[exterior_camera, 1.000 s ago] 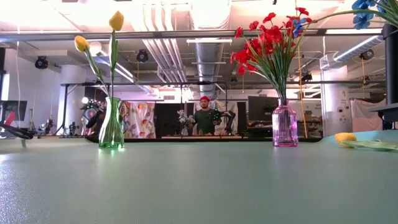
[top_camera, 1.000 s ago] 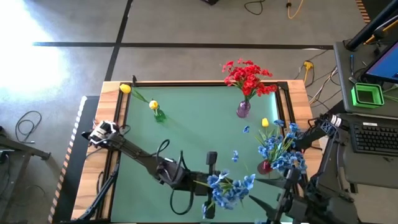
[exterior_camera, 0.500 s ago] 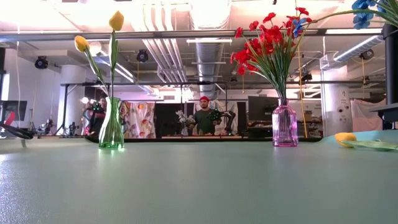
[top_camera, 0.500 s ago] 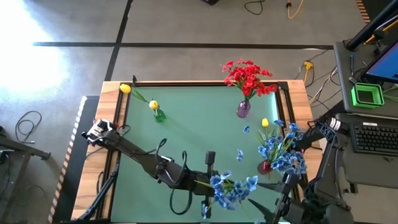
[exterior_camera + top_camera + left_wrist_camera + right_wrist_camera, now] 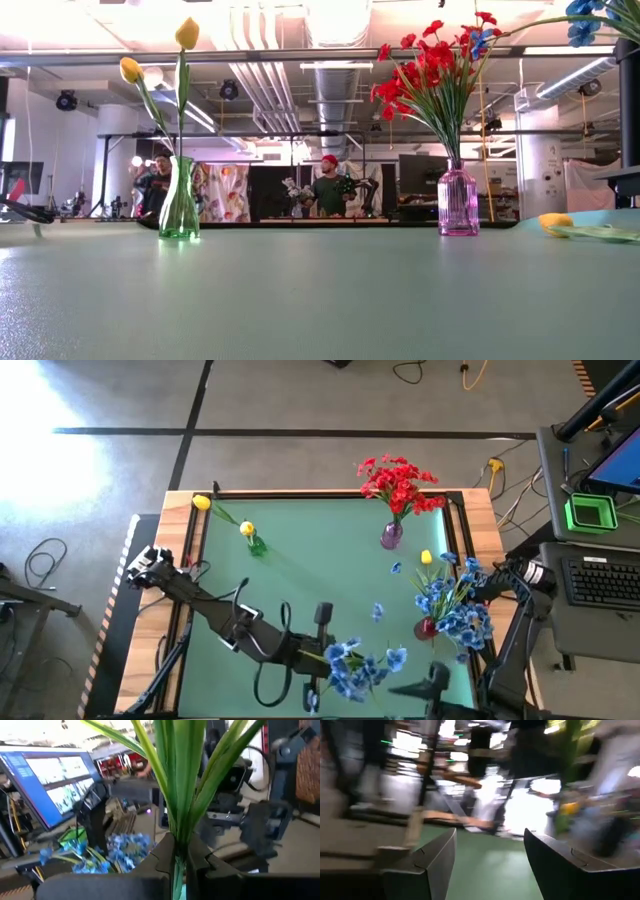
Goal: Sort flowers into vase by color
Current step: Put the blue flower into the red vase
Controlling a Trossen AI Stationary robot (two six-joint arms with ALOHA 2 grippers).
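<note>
My left gripper (image 5: 314, 660) is near the table's front edge, shut on the green stems (image 5: 178, 820) of a bunch of blue flowers (image 5: 358, 666) held off the table. A dark red vase (image 5: 427, 628) at the right holds more blue flowers (image 5: 452, 600). The green vase (image 5: 256, 545) holds yellow flowers (image 5: 187, 33). The purple vase (image 5: 391, 536) holds red flowers (image 5: 398, 480). One yellow flower (image 5: 426, 557) lies on the mat. My right gripper (image 5: 418, 687) is open at the front right, with nothing between its fingers (image 5: 427, 865).
Small blue blossoms (image 5: 378, 610) hang above the green mat (image 5: 300, 570). A keyboard (image 5: 600, 578) and a green box (image 5: 590, 513) sit on a desk to the right. People (image 5: 327, 190) stand in the room far behind the table.
My left arm has swung the blue bunch slightly left. My right gripper has moved toward the front edge and left, still open.
</note>
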